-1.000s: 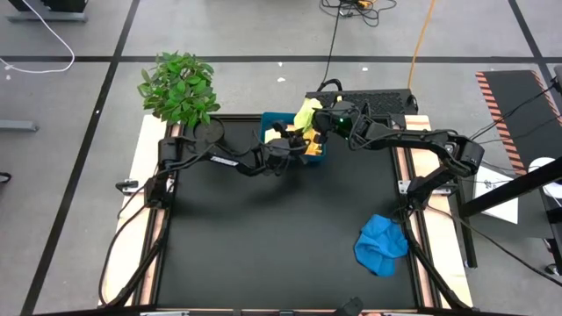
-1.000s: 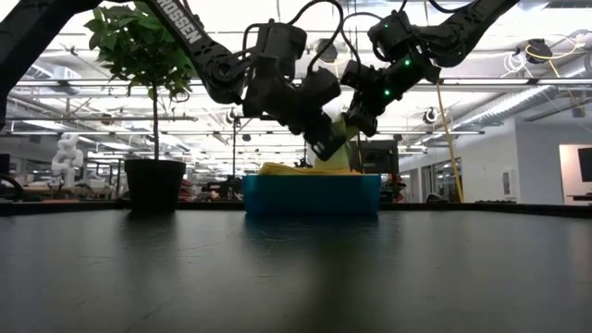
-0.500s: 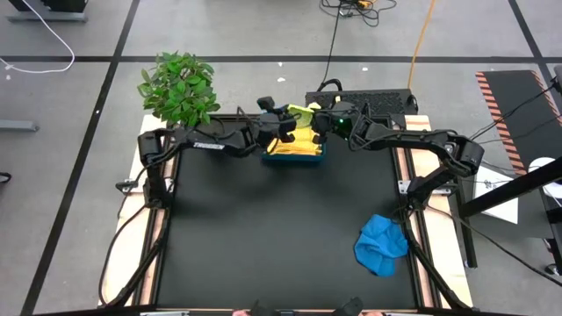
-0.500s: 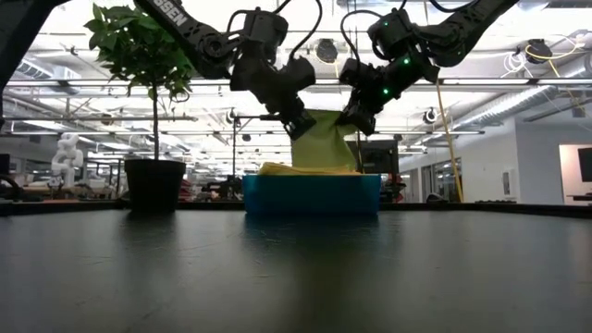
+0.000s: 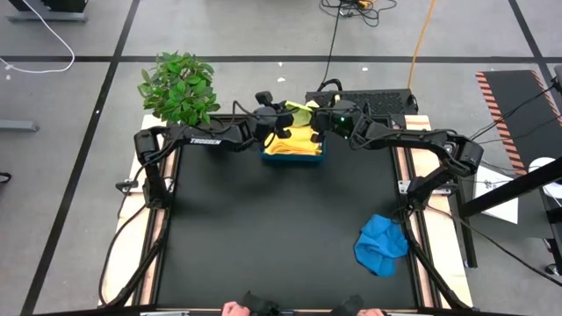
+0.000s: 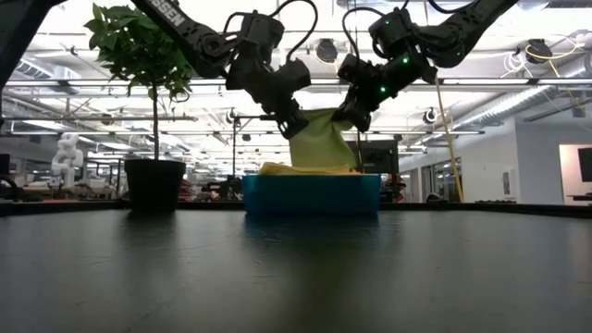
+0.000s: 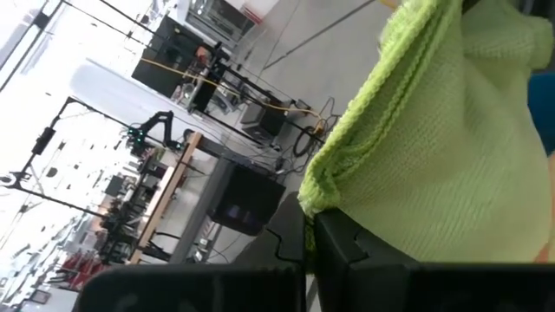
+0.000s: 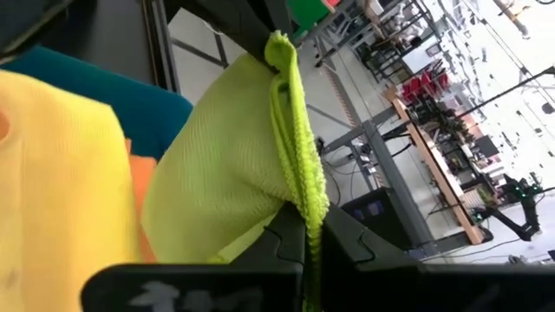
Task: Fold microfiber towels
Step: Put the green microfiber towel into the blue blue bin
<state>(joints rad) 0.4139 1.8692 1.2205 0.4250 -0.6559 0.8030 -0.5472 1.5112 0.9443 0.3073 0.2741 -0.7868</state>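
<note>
A lime green towel (image 6: pixel 322 143) hangs spread between my two grippers over the teal tray (image 6: pixel 312 195) at the table's far edge. My left gripper (image 6: pixel 294 126) is shut on its left upper corner and my right gripper (image 6: pixel 352 117) on its right one. The towel's lower end drops behind the tray's wall. In the tray lie a golden yellow towel (image 5: pixel 297 143) and an orange one (image 8: pixel 143 199). A blue towel (image 5: pixel 382 245) lies crumpled on the black table (image 5: pixel 263 228) at the near right. My left gripper pinches the lime towel's hemmed corner (image 7: pixel 317 196) between its two fingers, coming nearly level from the table's left. The cloth hangs below the fingers. My right gripper pinches the towel's other upper corner at its hem (image 8: pixel 309 204) between its two fingers, reaching nearly level from the table's right. The upper edge between the two holds sags only a little.
A potted plant (image 5: pixel 179 87) stands at the table's far left corner, close behind my left arm. A person's hands (image 5: pixel 235 309) show at the table's near edge. The black mat between the tray and the blue towel is bare.
My left gripper has risen from just over the tray and gone toward the table's far left with one corner of the lime towel. The towel, bunched under my right gripper before, now hangs spread out between the two grippers.
</note>
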